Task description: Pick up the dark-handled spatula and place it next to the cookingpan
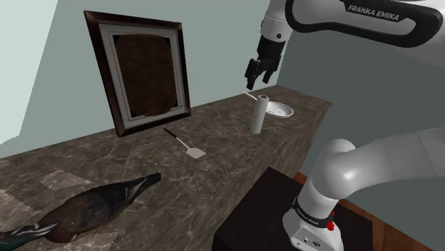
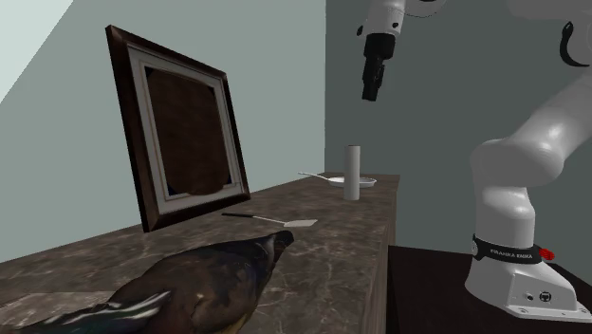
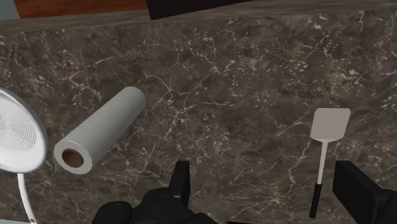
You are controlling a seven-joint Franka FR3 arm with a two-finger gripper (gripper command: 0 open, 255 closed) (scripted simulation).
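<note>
Approach step: the gripper (image 3: pixel 267 181) hangs high above the marble counter (image 3: pixel 222 83), fingers spread and empty. The dark-handled spatula (image 3: pixel 329 127) lies flat below, close to one finger. The pan (image 3: pixel 19 140) sits out beyond the other. The next move probably calls for centring over the handle and descending.

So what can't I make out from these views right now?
Pan: its middle sits behind the white roll in the second exterior view; the wrist view's edge cuts it off.
Gripper: side-on in the second exterior view, so the finger gap is unreadable there.
Duck: partly cut off by the shoulder view's lower edge.
</note>
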